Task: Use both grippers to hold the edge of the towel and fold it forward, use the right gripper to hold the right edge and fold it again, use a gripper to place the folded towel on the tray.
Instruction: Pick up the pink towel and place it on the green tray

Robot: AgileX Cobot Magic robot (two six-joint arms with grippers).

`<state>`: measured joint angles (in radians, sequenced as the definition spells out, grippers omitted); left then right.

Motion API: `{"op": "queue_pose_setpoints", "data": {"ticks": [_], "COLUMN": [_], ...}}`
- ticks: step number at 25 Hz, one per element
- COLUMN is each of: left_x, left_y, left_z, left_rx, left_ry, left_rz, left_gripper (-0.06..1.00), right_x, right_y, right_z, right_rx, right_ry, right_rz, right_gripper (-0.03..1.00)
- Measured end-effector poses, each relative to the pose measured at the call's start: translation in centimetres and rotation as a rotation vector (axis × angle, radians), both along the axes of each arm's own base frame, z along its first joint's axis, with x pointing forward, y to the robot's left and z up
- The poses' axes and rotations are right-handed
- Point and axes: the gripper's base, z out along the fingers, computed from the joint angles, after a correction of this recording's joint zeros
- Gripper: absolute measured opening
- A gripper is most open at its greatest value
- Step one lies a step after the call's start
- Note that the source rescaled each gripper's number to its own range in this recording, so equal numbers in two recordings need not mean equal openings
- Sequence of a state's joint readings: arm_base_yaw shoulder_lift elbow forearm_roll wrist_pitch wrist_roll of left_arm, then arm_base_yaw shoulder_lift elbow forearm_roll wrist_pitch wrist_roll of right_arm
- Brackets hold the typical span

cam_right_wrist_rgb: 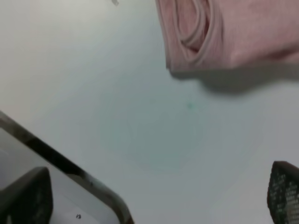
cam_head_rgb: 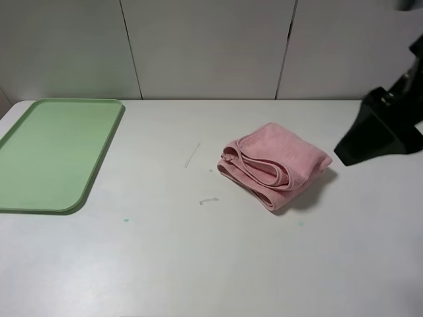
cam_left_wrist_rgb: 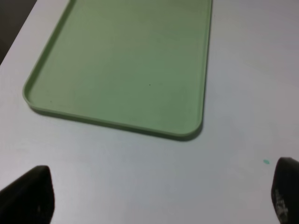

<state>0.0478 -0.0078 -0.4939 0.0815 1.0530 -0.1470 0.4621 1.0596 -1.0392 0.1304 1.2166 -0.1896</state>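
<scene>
The left tool [cam_left_wrist_rgb: 162, 169] fills the foreground of its wrist view: its two black fingers [cam_left_wrist_rgb: 28, 196] stand far apart with nothing between them but bare white tabletop [cam_left_wrist_rgb: 243, 93]. Just beyond them lies the tray [cam_left_wrist_rgb: 126, 65], light green, flat and empty, one rounded corner nearest the tool but not touching it.

The right tool [cam_right_wrist_rgb: 161, 168] is likewise spread wide and grips nothing. It hangs over the tabletop near its edge, and the towel [cam_right_wrist_rgb: 224, 32] lies ahead of it, clear of both fingers.

In the high view the towel [cam_head_rgb: 274, 165] sits right of centre in the frame, a pink bundle folded over on itself, with its hem [cam_head_rgb: 254, 165] curling in loops along the side that faces left. The tray [cam_head_rgb: 53, 152] lies at the far left of the frame, well apart from the towel. The right arm [cam_head_rgb: 383, 129] shows as a black mass at the right edge, near the towel without touching it. Two thin pale scraps [cam_head_rgb: 192, 155] lie on the tabletop between tray and towel.
</scene>
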Motion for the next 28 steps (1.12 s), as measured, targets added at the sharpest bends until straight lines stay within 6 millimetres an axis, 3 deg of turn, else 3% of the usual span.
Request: {"op": "queue_pose_setpoints", "data": {"ticks": [14, 21, 28], "left_x": [0.0, 0.0, 0.0], "left_y": [0.0, 0.0, 0.0], "left_z": [0.0, 0.0, 0.0], "left_rx": [0.000, 0.000, 0.000], "left_ry": [0.000, 0.000, 0.000], "left_rz": [0.000, 0.000, 0.000], "left_gripper": [0.92, 0.92, 0.92], "right_x": [-11.4, -14.5, -16.7], "right_y": [-5.7, -7.6, -8.0], "right_z": [-1.8, -4.0, -6.2], "right_rx": [0.149, 0.170, 0.156], "right_ry": [-0.234, -0.362, -0.487], "right_rz": [-0.047, -0.250, -0.471], "right_gripper": [1.00, 1.00, 1.00]}}
